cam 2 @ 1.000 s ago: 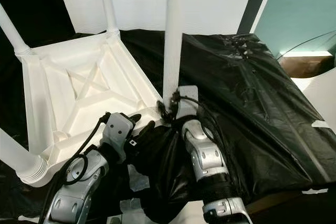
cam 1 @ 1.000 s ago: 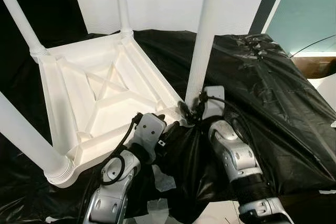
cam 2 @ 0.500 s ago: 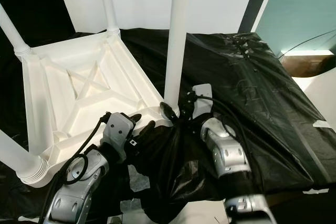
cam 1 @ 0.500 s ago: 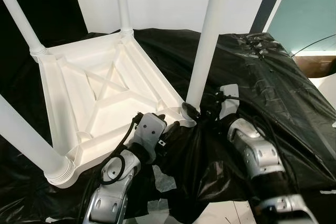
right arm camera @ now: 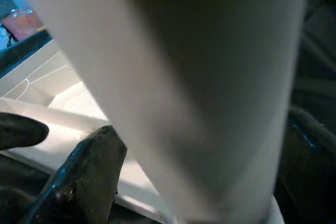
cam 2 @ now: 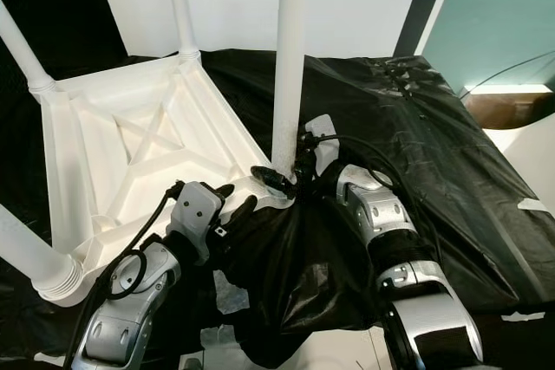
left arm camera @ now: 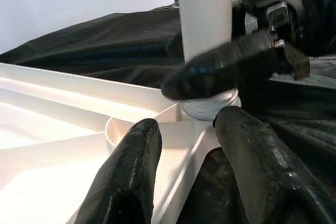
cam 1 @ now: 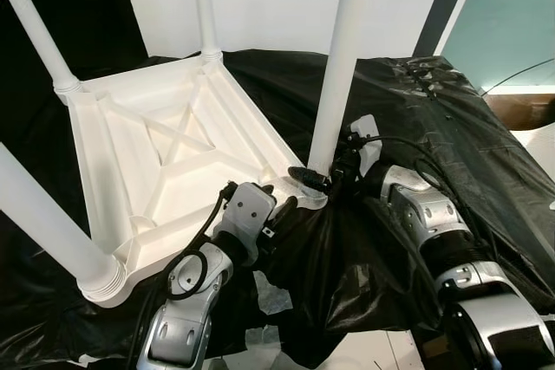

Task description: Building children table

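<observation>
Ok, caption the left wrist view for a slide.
Left gripper open at the upturned table's corner, right gripper clasping the white leg at its base.

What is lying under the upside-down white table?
Black plastic sheeting lies under the table and spreads out around it. What the sheeting itself rests on is covered, so it cannot be told.

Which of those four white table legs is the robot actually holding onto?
The near right leg, rising from the upturned table's corner beside the black sheet. The right tool grips its base; the other three legs stand untouched.
</observation>
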Available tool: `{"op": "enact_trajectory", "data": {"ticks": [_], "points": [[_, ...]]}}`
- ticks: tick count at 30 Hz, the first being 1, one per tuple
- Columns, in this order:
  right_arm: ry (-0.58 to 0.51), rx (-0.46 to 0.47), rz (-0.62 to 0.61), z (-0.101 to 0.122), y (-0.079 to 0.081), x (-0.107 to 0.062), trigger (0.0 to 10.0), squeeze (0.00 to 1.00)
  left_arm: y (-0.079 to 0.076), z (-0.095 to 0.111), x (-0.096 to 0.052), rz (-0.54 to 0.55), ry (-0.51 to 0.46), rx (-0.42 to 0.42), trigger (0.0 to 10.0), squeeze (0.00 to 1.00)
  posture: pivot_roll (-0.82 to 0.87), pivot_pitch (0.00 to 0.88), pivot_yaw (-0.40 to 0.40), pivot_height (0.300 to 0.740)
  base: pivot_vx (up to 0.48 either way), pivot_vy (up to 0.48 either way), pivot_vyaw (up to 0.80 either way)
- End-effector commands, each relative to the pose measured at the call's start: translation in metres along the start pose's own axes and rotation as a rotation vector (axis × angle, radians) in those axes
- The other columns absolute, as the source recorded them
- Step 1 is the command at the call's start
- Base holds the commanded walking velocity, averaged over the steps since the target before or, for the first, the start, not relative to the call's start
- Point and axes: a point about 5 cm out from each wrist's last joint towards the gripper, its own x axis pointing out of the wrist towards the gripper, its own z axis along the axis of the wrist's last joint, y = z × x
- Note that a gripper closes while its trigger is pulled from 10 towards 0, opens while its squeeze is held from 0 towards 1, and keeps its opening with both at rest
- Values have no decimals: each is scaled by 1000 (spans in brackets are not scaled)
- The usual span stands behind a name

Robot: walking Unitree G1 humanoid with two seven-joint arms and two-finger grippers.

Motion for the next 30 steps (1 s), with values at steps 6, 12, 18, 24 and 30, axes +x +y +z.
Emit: {"op": "enact_trajectory", "data": {"ticks": [6, 12, 18, 24, 30], "points": [[75, -36, 50, -2, -7, 3, 0, 0, 3, -2, 0, 67, 7, -1, 10000, 0, 132, 0, -62, 740, 0, 0, 0], [104, -10, 58, -10, -9, -2, 0, 0, 3, -3, -1, 83, 10, -8, 10000, 0, 134, 5, -70, 740, 0, 0, 0], [121, -8, 36, -15, -11, -4, 0, 0, 4, -3, -2, 85, 10, -9, 10000, 0, 131, 10, -72, 740, 0, 0, 0], [141, 9, -38, -21, -12, -5, 4275, 0, 4, -3, -2, 87, 9, -10, 10000, 0, 128, 14, -73, 740, 0, 0, 0], [118, 107, -236, -37, 0, -1, 10000, 0, 1, -3, -2, 75, 12, -21, 10000, 0, 118, 29, -65, 740, 0, 0, 0]]}}
